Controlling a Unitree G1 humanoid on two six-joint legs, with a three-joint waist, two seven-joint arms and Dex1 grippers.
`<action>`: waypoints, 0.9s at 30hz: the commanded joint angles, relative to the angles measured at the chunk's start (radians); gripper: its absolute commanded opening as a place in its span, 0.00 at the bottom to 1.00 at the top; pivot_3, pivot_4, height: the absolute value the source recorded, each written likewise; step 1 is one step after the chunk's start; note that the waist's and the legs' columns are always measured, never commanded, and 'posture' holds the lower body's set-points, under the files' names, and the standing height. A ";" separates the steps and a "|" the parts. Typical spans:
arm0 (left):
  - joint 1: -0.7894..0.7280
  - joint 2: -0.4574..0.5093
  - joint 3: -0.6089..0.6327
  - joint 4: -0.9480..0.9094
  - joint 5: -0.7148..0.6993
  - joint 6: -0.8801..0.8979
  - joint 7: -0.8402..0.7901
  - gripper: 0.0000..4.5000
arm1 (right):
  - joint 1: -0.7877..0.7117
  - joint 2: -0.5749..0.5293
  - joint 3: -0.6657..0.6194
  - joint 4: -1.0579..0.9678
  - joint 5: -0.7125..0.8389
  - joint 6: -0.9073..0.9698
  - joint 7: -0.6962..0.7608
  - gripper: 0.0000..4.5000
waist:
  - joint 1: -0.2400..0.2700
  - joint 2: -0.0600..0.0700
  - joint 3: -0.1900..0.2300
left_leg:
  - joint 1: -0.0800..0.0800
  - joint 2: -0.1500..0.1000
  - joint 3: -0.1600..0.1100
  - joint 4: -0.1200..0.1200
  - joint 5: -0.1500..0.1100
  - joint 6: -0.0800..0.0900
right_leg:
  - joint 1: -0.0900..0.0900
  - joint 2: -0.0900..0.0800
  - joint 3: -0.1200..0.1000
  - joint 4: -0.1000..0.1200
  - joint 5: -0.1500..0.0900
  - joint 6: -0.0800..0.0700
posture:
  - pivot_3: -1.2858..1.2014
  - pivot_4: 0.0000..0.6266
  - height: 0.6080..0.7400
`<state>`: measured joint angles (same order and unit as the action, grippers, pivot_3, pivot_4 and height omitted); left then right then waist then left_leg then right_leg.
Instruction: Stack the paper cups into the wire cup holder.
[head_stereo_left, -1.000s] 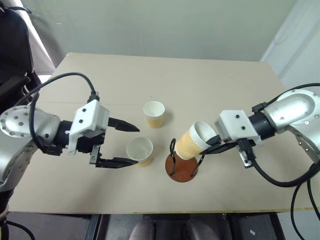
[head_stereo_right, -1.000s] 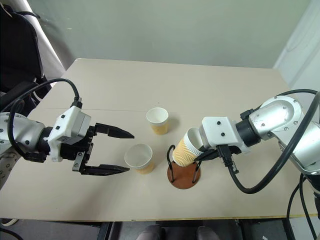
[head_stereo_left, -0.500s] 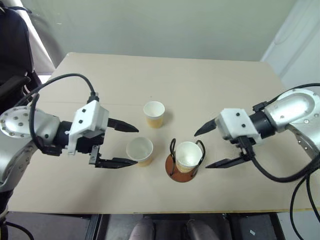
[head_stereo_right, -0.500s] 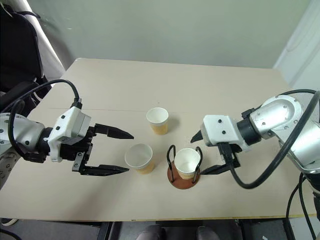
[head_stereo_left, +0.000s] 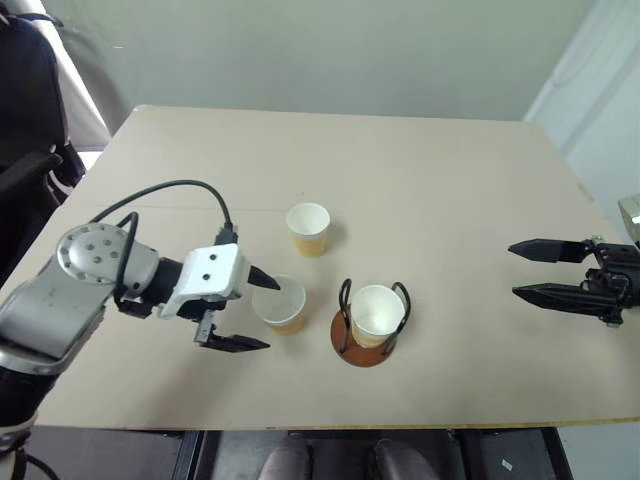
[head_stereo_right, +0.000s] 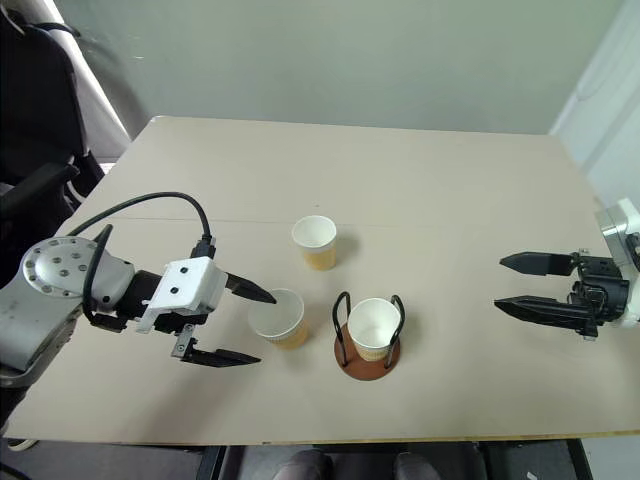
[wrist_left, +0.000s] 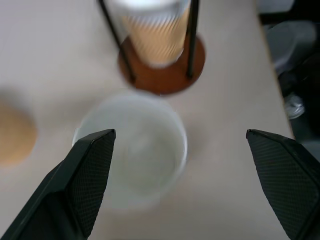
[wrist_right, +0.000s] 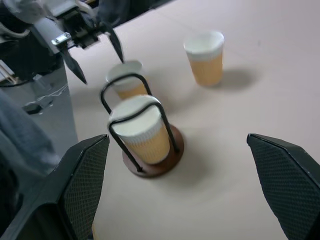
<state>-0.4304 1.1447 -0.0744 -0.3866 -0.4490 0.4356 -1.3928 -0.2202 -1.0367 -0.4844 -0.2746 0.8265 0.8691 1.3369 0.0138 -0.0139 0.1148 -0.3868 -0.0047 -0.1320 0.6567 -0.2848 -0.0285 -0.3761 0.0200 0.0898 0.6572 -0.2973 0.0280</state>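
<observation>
A pale beige table (head_stereo_left: 420, 180) stands before a plain light wall, with a dark chair at its far left edge. Near the middle of the table sits the wire cup holder (head_stereo_left: 366, 340), its reddish-brown disc base flat on the surface and its two black wire loops upright. One paper cup (head_stereo_left: 377, 314) stands upright inside it, between the loops, mouth up. A second paper cup (head_stereo_left: 279, 303) stands upright on the table just beside the holder, on its left. The third paper cup (head_stereo_left: 308, 228) stands farther back, apart from both. The left gripper (head_stereo_left: 246, 310) is low over the table at the second cup, its jaws spread wide, one black finger at the cup's rim and the other out in front of the cup, nearer the table's front edge; whether either finger touches the cup cannot be told. The right gripper (head_stereo_left: 528, 269) hangs well apart from the holder, out by the table's right edge, its jaws wide open and empty, pointing toward the middle of the table.
</observation>
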 joint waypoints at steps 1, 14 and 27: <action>-0.014 0.011 -0.028 0.008 0.052 -0.057 -0.039 1.00 | -0.003 0.006 -0.036 -0.071 0.074 0.016 -0.044 0.99 | -0.002 0.000 0.000 | 0.001 0.000 0.000 0.000 0.000 0.000 | 0.000 0.000 0.000 0.000 0.000 0.000 | 0.52 0.24 1.00; -0.058 -0.066 -0.124 0.070 0.160 -0.127 -0.062 0.87 | 0.077 0.011 -0.070 -0.057 0.106 -0.044 -0.067 1.00 | 0.001 0.000 0.000 | 0.000 0.000 -0.001 0.005 -0.002 0.003 | 0.002 -0.001 0.000 -0.001 0.000 0.000 | 0.52 0.24 1.00; -0.099 -0.119 -0.165 0.150 0.247 -0.184 -0.071 0.00 | 0.067 0.000 -0.034 -0.053 0.075 -0.081 -0.111 1.00 | 0.001 0.000 0.000 | -0.001 0.000 -0.002 0.006 -0.002 0.003 | 0.002 -0.001 -0.001 0.000 0.000 0.000 | 0.52 0.24 1.00</action>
<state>-0.5183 1.0275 -0.2434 -0.2437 -0.2096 0.2656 -1.4602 -0.1437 -1.0233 -0.5102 -0.3180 0.9032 0.8063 1.2323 0.0146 -0.0137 0.1146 -0.3874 -0.0049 -0.1337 0.6623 -0.2867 -0.0250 -0.3743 0.0194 0.0889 0.6572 -0.2972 0.0282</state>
